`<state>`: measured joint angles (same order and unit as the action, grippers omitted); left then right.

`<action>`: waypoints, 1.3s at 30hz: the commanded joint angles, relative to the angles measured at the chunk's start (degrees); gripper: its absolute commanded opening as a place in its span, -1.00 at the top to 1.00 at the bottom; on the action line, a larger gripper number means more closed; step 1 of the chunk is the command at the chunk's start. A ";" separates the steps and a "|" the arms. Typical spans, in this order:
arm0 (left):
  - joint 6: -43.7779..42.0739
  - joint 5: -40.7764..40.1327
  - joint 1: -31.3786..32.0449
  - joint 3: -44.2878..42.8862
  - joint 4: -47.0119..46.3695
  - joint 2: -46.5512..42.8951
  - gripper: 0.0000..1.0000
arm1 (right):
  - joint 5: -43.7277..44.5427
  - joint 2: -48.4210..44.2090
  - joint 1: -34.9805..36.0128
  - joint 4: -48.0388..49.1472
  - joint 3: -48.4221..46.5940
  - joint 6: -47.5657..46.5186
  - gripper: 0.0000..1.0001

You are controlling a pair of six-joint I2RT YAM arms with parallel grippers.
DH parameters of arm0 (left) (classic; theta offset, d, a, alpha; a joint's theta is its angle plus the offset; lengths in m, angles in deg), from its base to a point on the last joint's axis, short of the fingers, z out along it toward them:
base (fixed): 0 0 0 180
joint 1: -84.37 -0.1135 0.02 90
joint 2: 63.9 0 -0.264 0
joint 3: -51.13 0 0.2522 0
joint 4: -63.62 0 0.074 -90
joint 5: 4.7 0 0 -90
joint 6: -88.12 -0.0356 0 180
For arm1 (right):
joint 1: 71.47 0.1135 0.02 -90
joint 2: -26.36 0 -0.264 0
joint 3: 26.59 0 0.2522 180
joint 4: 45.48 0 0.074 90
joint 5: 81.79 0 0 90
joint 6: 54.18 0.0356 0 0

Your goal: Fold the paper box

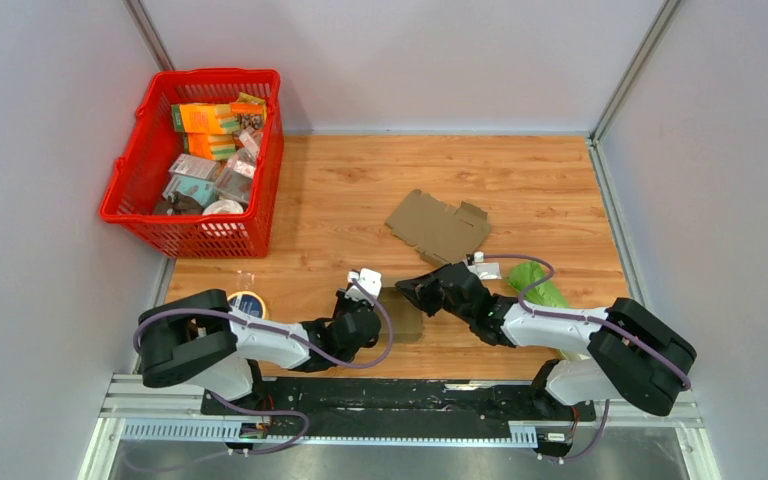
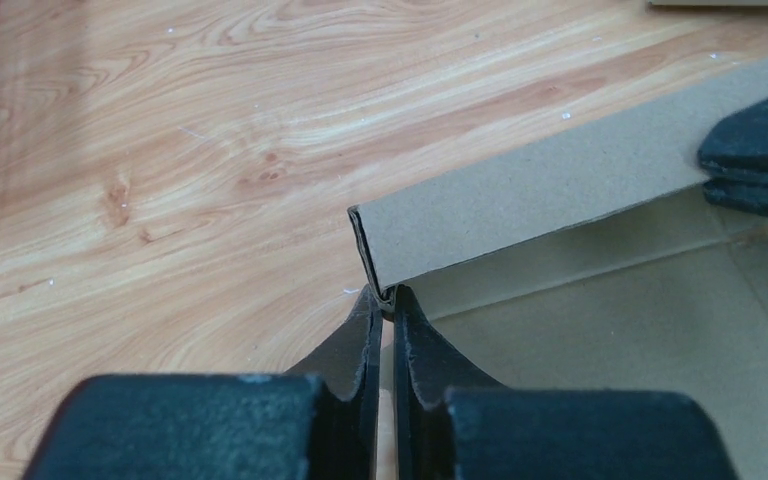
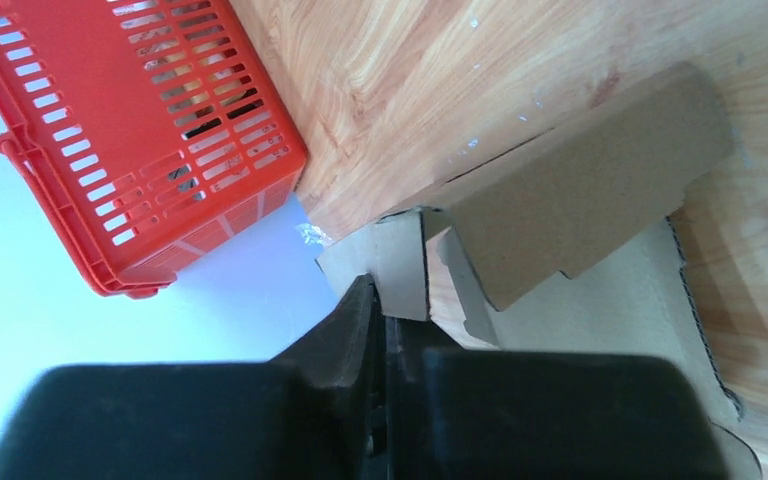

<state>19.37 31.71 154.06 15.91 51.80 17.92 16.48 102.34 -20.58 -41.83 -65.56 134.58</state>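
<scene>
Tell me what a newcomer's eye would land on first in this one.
The red basket, crammed with packets, is the loudest thing, at the far left of the table. Next, near the front edge, the left gripper and right gripper are both pinched shut on a half-folded cardboard box with one side raised. A flat cardboard sheet lies beyond them at mid-table.

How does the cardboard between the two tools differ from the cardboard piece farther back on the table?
The near cardboard has a wall folded upright; the far cardboard lies flat. The left tool and right tool pinch the near cardboard; nothing touches the far cardboard. Both are plain brown.
</scene>
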 commanded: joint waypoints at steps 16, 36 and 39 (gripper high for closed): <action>21.80 7.52 -0.43 -12.21 41.92 -8.42 1.00 | -14.41 -31.35 -3.78 -47.81 -13.09 -63.96 -0.90; 30.51 10.60 -0.43 -15.29 50.46 -10.45 1.00 | -15.12 -5.16 -3.95 -48.44 -29.02 -52.01 0.05; 30.78 10.34 -0.43 -14.59 50.19 -10.98 1.00 | -18.29 -4.18 -6.33 -46.24 -27.44 -50.34 0.07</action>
<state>48.88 42.36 153.76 2.38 101.09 7.67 0.92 97.14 -24.25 -92.86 -94.54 80.88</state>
